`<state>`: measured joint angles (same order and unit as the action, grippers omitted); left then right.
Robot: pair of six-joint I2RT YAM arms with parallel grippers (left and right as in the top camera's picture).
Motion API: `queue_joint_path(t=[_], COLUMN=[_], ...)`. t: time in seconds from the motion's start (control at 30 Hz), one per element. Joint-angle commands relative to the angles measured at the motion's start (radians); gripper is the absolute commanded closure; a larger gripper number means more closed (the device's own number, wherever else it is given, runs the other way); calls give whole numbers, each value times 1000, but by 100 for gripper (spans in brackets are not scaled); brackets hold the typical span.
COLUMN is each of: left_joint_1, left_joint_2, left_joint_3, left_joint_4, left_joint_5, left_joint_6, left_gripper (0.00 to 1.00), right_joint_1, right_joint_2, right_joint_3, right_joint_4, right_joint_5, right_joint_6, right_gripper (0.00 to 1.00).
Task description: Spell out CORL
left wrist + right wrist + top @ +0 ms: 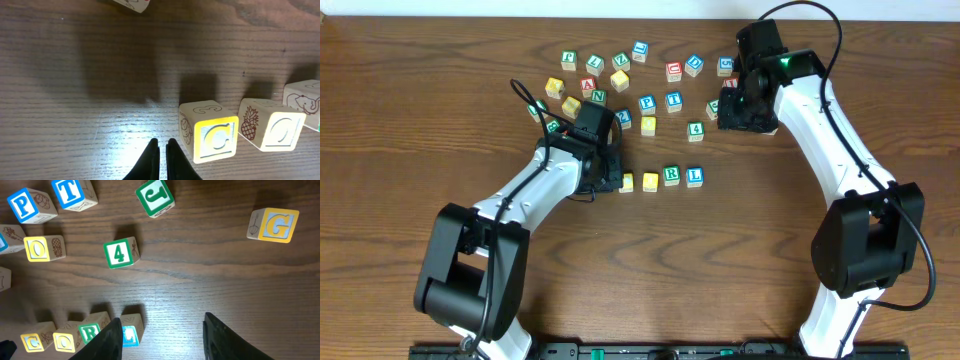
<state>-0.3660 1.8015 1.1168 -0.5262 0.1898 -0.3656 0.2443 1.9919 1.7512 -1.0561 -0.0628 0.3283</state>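
Four cubes stand in a row reading C (pixel 626 182), O (pixel 650 181), R (pixel 672 176), L (pixel 694 177). C and O have yellow faces, the R is green and the L is blue. My left gripper (pixel 162 146) is shut and empty, low over the wood just left of the C cube (pixel 215 140), with the O cube (pixel 277 131) beyond it. My right gripper (pixel 162 325) is open with only bare table between its fingers. It hangs back at the right (pixel 742 105), apart from the row. Its left finger covers part of the L cube (pixel 132 334), beside R (pixel 90 332).
Several loose letter cubes are scattered behind the row (pixel 620 80). The right wrist view shows a green 4 (pixel 119 253), a green J (pixel 155 197), a yellow G (pixel 276 225), a yellow O (pixel 41 248) and a blue P (pixel 26 204). Another cube (pixel 131 4) sits ahead of the left gripper.
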Motion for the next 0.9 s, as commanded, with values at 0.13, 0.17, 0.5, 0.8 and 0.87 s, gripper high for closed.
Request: queue_joint_path(t=[0.13,0.17,0.5,0.8,0.87], left_joint_1=[-68,-76,-92,-112,-131], left_joint_2=[34,34,34,34,35], left_joint_3=[-18,-18,-17,-17,-18], left_joint_4=[20,23,73,100,108], left_joint_5=[13,12,13,51,50], left_joint_6=[-6,-6,-10,-10,-10], left_gripper=[93,92,92,93,93], right_joint_1=[-10,-10,-10,-8,-7], right_joint_2=[-11,-11,-11,-11,-11], right_joint_3=[10,10,10,10,10], right_joint_4=[-7,-7,-14,-23,-27], right_joint_5=[13,13,12,11,11], right_joint_6=[-16,-16,-16,-16,-16], right_gripper=[52,52,50,49,49])
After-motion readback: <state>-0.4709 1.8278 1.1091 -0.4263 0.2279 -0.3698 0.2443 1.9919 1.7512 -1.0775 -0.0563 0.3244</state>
